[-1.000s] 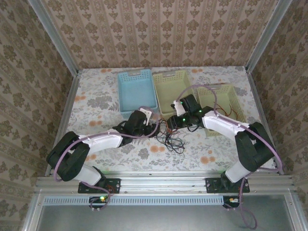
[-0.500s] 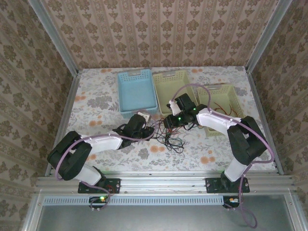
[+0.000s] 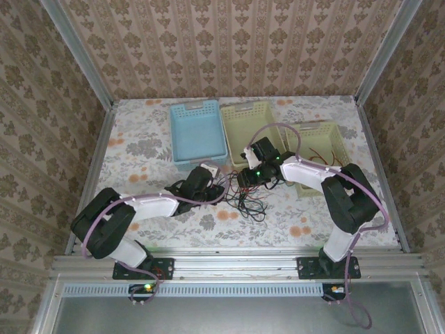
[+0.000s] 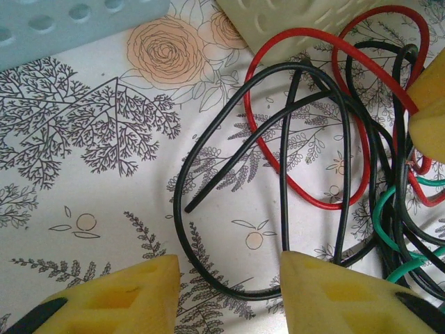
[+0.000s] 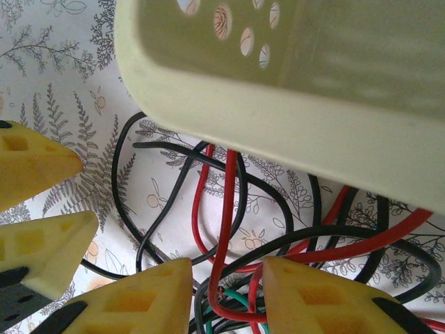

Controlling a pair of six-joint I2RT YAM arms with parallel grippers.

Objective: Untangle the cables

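Top: saw cables [image 3: 247, 200] heaped at 6 o'clock of yellow basket [image 3: 243, 106]
Left wrist: found left gripper [image 4: 229, 278] spread, black cable [image 4: 182, 209] looped at its 12 o'clock
Right wrist: found right gripper [image 5: 228, 285] spread, red cable [image 5: 224, 209] in gap, unpinched

The cables [image 3: 245, 200] lie heaped mid-table [image 3: 139, 149] — behind them the left basket [image 3: 198, 132] at 11 o'clock, the middle basket [image 3: 245, 129] at 12, the right basket [image 3: 309, 127] at 2.

No writing, label, brand or number can be read anywhere; the top view is perhaps too coarse for small print.
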